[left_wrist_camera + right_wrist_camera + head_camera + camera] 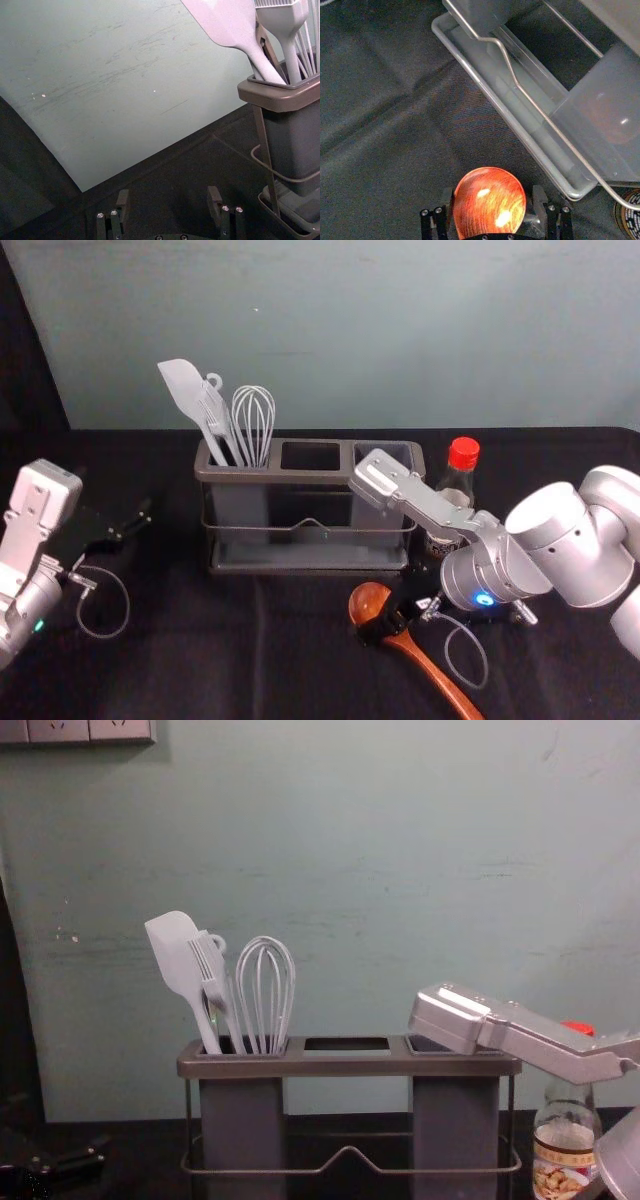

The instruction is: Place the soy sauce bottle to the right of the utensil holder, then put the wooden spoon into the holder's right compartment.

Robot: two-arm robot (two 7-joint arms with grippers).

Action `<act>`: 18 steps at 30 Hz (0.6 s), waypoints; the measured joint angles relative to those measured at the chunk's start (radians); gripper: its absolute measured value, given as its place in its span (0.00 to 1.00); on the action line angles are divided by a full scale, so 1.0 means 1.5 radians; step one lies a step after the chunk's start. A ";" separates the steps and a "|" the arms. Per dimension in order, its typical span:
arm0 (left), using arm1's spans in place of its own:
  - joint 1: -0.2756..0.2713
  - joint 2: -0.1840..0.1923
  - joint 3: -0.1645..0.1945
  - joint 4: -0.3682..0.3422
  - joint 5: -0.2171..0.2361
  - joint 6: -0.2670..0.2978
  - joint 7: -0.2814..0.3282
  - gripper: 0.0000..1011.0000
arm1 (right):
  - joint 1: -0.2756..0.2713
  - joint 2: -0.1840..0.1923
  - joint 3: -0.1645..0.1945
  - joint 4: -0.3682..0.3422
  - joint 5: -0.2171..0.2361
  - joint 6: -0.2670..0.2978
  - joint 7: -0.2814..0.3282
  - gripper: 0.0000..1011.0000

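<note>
Apparently the spoon [430, 668] step is in hand: at the head view's lower right, it lies between the right gripper's [493, 191] parted fingers, which must close before lifting. At centre right, the bottle [457, 483] stands beside the holder [300, 477]; the left gripper [169, 191] idles at the left edge, fingers apart.

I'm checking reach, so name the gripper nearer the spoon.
Right. The right gripper is at the spoon, fingers either side of its bowl; the left gripper is farther off, beyond the holder's left end.
</note>
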 joint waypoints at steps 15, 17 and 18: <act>0.000 0.000 0.000 0.000 0.000 0.000 0.000 1.00 | 0.005 -0.008 -0.009 0.006 -0.026 -0.001 0.003 0.99; 0.000 0.000 0.000 0.000 0.000 0.000 0.000 1.00 | 0.005 -0.008 -0.009 0.006 -0.025 -0.001 0.003 0.99; 0.000 0.000 0.000 0.000 0.000 0.000 0.000 1.00 | 0.005 -0.008 -0.009 0.006 -0.025 -0.001 0.003 0.99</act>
